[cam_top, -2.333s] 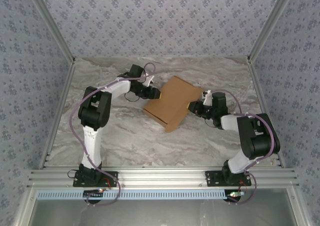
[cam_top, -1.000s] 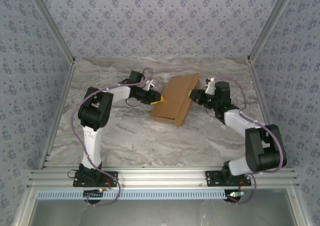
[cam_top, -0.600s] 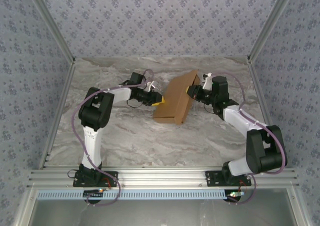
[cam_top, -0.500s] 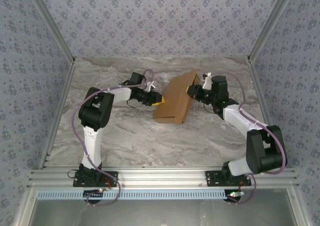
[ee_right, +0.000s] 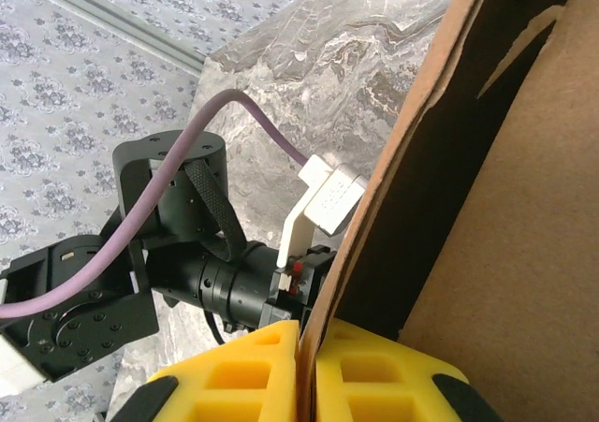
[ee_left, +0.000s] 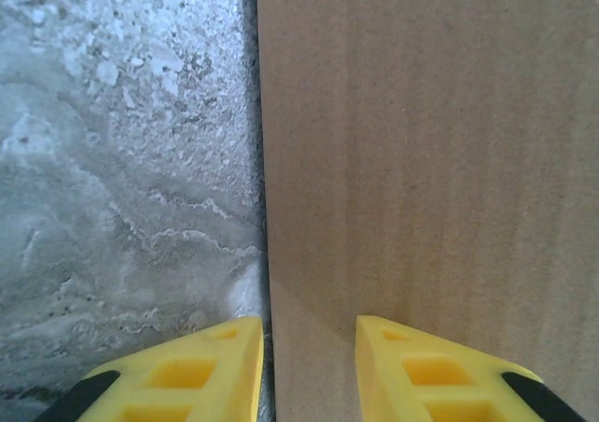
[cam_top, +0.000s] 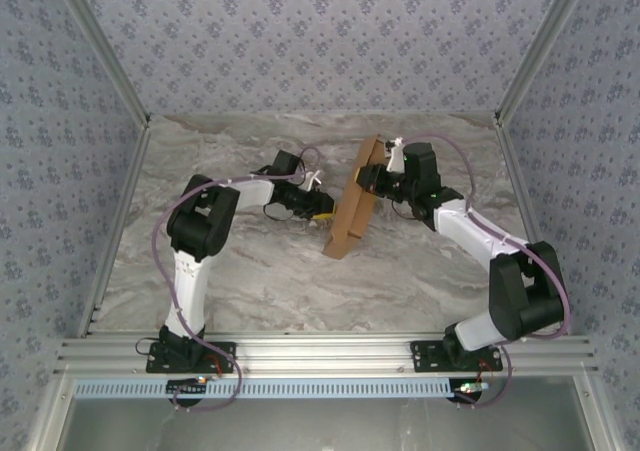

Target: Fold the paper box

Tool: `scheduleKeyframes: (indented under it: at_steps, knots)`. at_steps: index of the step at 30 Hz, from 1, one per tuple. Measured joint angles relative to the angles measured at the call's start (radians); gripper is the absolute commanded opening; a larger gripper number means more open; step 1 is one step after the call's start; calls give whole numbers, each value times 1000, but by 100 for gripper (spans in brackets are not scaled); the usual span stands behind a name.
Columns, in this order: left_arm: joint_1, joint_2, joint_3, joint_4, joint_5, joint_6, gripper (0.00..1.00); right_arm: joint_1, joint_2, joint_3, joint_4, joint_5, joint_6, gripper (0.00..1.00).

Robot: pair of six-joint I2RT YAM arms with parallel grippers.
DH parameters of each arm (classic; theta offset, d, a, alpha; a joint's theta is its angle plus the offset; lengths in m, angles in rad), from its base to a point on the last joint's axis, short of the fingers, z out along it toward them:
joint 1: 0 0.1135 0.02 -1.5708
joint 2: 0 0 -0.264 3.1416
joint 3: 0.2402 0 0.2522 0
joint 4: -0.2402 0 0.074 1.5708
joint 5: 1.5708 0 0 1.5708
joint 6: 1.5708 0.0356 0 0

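Paper box (cam_top: 350,216) stands edgewise on marbled table (cam_top: 250,281) between floral walls (cam_top: 320,41).

Marbled tabletop (cam_top: 270,281), grey-white with darker veins, mottled and speckled where the left wrist view comes close. Closed in at the back and on both sides by walls (cam_top: 320,41) papered in pale blue-grey with small floral sprigs. Slanting metal posts (cam_top: 100,51) at the two back corners. Along the near edge, a ribbed aluminium rail (cam_top: 330,351), and just below it a light blue slotted strip (cam_top: 300,387).
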Motion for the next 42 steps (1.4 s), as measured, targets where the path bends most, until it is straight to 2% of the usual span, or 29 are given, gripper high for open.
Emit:
scheduleKeyframes:
  at_steps: [8, 12, 17, 23, 27, 31, 34, 37, 42]
  knots:
    - [0, 2, 11, -16, -15, 1, 35, 3, 19, 9, 2, 16, -3, 12]
    - [0, -2, 18, -27, -31, -1, 43, 4, 30, 14, 10, 25, -12, 12]
    - [12, -37, 18, -38, -125, 10, 53, 14, 56, 35, 15, 47, -33, 12]
    - [51, -78, 13, -64, -244, 32, 59, 34, 74, 51, 22, 72, -43, 12]
    - [55, -184, -89, -50, -342, 40, 65, 45, 84, 64, 17, 87, -53, 12]
    - [42, -415, -269, 3, -431, 44, 74, 48, 91, 77, 6, 92, -63, 12]
    - [-6, -621, -399, 89, -503, 39, 83, 51, 93, 82, 1, 95, -64, 12]
    - [-109, -788, -486, 154, -581, 44, 90, 54, 101, 90, -2, 95, -67, 12]
    - [-288, -836, -486, 185, -700, 84, 96, 56, 106, 96, -2, 98, -68, 12]
